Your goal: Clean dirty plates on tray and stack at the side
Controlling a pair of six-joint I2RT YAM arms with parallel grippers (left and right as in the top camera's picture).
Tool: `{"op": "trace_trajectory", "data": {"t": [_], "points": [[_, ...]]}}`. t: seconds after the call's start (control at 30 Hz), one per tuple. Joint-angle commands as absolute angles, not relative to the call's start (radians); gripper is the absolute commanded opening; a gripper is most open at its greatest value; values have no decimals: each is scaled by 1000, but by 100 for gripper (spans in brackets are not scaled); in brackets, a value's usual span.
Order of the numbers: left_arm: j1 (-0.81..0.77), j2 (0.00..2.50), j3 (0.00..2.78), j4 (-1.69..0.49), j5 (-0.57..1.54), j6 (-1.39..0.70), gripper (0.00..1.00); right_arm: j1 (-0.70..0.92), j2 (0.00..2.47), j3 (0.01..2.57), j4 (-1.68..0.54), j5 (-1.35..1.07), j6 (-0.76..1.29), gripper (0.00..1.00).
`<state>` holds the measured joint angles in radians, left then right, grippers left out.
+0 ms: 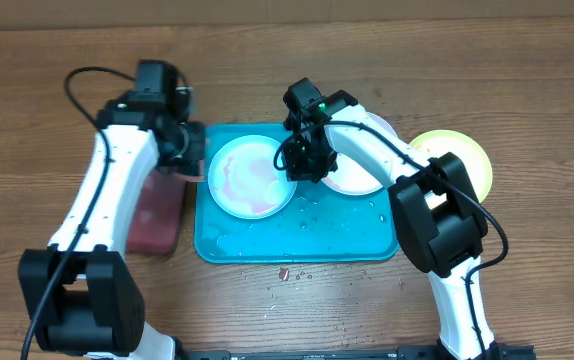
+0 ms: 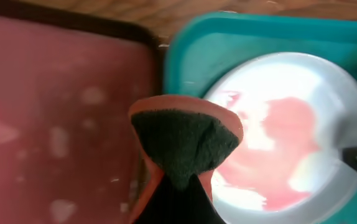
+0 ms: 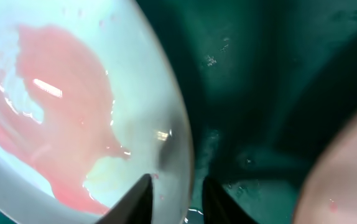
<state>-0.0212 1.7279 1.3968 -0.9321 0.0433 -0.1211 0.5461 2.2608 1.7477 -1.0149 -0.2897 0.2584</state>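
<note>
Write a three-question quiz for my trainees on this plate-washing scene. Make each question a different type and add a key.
1. True or false: the yellow-green plate lies on the turquoise tray.
2. Multiple choice: the left gripper holds A) a fork, B) a sponge, C) a cup.
3. Short answer: where do the fingers of the right gripper stand relative to the smeared plate?

Key
1. False. It lies on the table beside the tray.
2. B.
3. One on each side of its rim.
</note>
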Motion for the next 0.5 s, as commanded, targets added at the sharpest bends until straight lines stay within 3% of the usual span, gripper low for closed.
{"op": "trace_trajectory", "data": {"t": [0.0,0.17,0.47], "points": [[33,1742,1409,-927,14,-39,4,555,2269,1720,-1005,-316,263,17],[68,1798,1409,-934,16,36,4,555,2269,1721,-988,-316,263,4],[86,1939,1409,-950,15,38,4,554,2247,1799,-1025,-301,259,4]]}}
